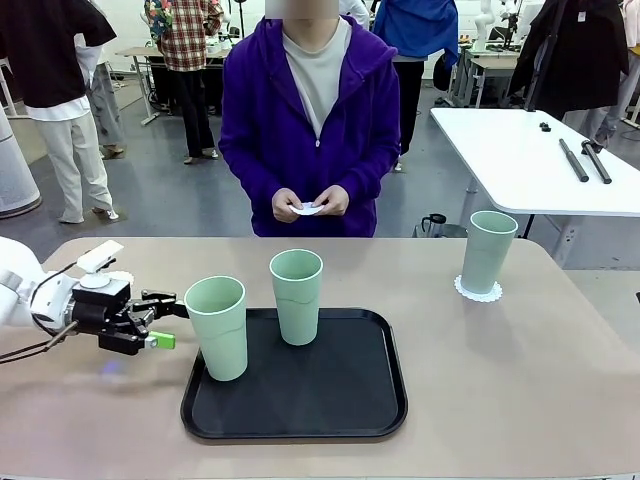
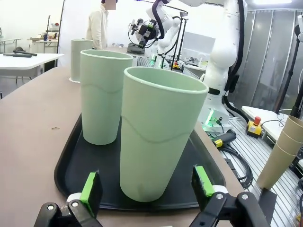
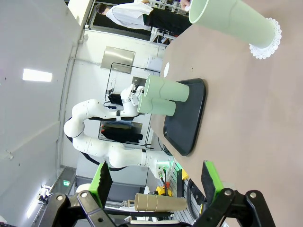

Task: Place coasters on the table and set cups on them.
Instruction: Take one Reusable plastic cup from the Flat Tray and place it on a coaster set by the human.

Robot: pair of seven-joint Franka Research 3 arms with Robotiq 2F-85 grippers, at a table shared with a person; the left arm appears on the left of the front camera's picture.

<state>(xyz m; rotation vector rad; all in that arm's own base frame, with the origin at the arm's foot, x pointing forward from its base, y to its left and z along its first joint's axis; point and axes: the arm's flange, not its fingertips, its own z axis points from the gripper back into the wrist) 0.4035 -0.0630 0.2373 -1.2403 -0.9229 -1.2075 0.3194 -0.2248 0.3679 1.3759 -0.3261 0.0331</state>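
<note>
Though right at the near cup point(image 1: 218, 335), left gripper point(image 1: 172, 320) agape, empty; right gripper point(image 3: 155, 171) likewise.

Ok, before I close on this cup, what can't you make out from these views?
Front view: the coasters in the person's hands; fingers cover them, so no count.
Front view: the far fingertip of the left gripper, lost at the edge of the near cup; contact unclear.
Right wrist view: a small white disc on the table beyond the tray; too small to call a coaster.
</note>
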